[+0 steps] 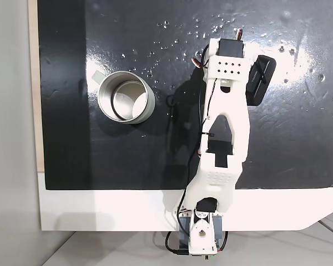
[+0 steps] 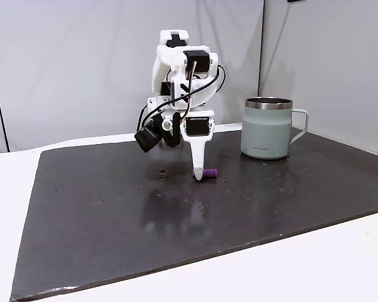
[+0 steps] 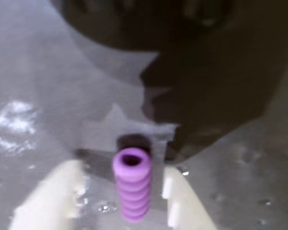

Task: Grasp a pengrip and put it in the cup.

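Pengrip [image 3: 131, 192], a small purple ribbed tube, lies on the dark mat [image 3: 33, 72] between the two white fingers [image 3: 182, 201] in the wrist view, with its open end turned toward the camera. The fingers stand apart, one on each side of the tube. A small gap shows on the left side; on the right side the finger is very near the tube, and I cannot tell if it touches. In a fixed view from the side, the gripper [image 2: 199, 175] points straight down with its tip at the mat [image 2: 113, 214], and the pengrip [image 2: 210, 173] lies just beside the tip, on the right.

The cup [image 2: 266, 128], silvery metal with a handle, stands upright on the same mat, well apart from the pengrip, further back and to the right in this view. In a fixed view from above, the cup [image 1: 144, 113] is to the left of the white arm [image 1: 225, 133], and the arm covers the place of the pengrip. The mat lies on a white table [image 2: 340, 264].
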